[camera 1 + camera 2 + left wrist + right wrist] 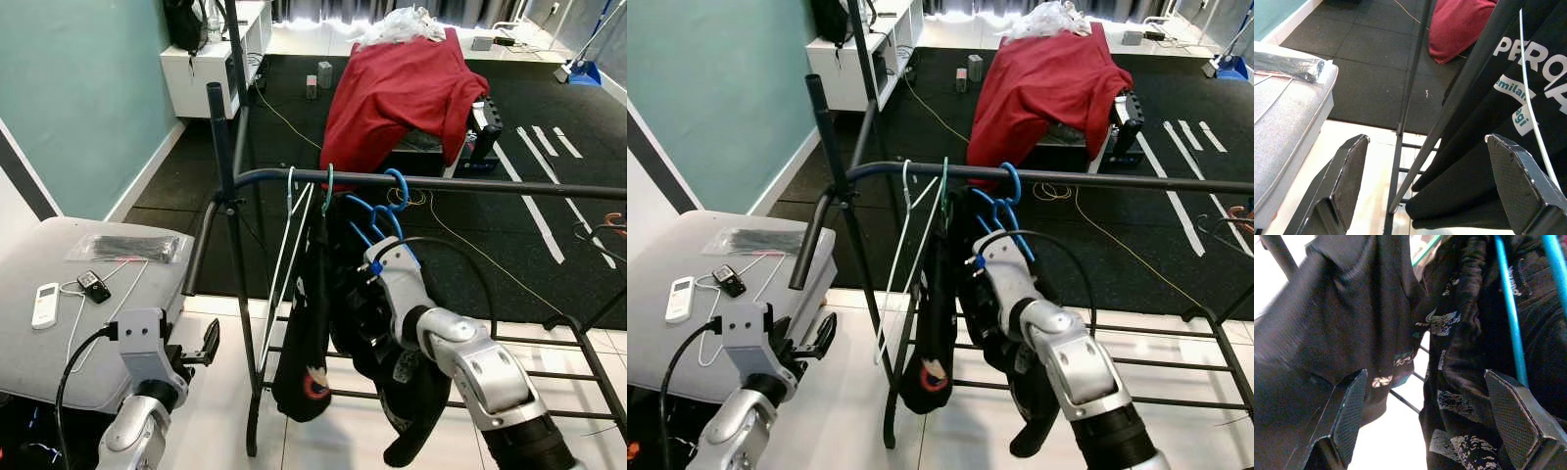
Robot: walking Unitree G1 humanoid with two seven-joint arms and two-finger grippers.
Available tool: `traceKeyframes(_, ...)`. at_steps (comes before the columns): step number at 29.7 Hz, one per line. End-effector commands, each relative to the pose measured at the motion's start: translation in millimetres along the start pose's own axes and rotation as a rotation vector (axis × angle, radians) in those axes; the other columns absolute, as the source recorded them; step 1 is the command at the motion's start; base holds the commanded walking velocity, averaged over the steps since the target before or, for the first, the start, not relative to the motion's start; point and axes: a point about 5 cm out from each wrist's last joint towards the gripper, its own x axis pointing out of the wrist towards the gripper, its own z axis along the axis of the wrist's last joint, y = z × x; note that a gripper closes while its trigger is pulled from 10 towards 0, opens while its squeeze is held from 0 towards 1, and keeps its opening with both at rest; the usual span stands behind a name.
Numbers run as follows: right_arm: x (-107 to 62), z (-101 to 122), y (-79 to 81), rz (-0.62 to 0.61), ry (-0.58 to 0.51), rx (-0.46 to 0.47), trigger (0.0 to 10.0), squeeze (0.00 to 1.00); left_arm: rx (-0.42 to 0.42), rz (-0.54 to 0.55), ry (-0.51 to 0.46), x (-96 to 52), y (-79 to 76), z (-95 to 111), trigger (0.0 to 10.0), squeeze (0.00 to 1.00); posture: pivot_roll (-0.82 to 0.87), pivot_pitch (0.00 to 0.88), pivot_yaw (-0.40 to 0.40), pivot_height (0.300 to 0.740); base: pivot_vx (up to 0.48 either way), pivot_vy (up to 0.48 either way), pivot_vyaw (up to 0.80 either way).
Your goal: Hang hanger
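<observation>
A blue hanger [395, 188] hooks over the black clothes rail [490, 185], with a black printed garment [392, 372] hanging from it. My right gripper [1422, 382] is just below the rail against that garment. It is open, its fingers spread wide, with the blue hanger wire [1511, 318] beside one finger. On the same rail, to the left, hang a white hanger [292, 211] and a green hook [328, 189] carrying another black garment [306, 333]. My left gripper [1427, 142] is low at the rack's left side, open and holding nothing.
A grey cushioned seat [39, 362] at the left holds a white remote [45, 305], a cable and a plastic bag. Behind the rack, a red cloth [402, 88] drapes over something on black floor mats. The rack's lower bars [588, 377] cross the white tiles.
</observation>
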Motion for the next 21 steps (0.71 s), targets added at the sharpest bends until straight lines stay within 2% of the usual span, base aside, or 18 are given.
traceKeyframes(1, 1.5, 6.6, 7.0, 0.081, -0.047, 0.06, 10.0, 0.0, -0.009, 0.004, 0.016, -1.6, -1.3, -4.1, 10.0, 0.0, -0.09, 0.104, -0.002, 0.74, 0.0, 0.0, 0.0)
traceKeyframes(7, -0.5, 12.2, 11.6, 0.143, -0.058, 0.109, 10.0, 0.0, -0.006, 0.001, 0.016, -2.1, -1.3, -4.3, 10.0, 0.0, -0.09, 0.103, -0.004, 0.74, 0.0, 0.0, 0.0)
traceKeyframes(12, -8.5, 19.5, 8.4, 0.163, -0.069, 0.123, 10.0, 0.0, -0.006, 0.004, 0.016, -3.9, -0.5, -4.8, 10.0, 0.0, -0.09, 0.1, -0.01, 0.74, 0.0, 0.0, 0.0)
traceKeyframes(21, -10.3, 26.4, 9.7, 0.177, -0.09, 0.119, 10.0, 0.0, -0.008, 0.004, 0.016, -4.5, -0.9, -5.3, 10.0, 0.0, -0.08, 0.095, -0.011, 0.74, 0.0, 0.0, 0.0)
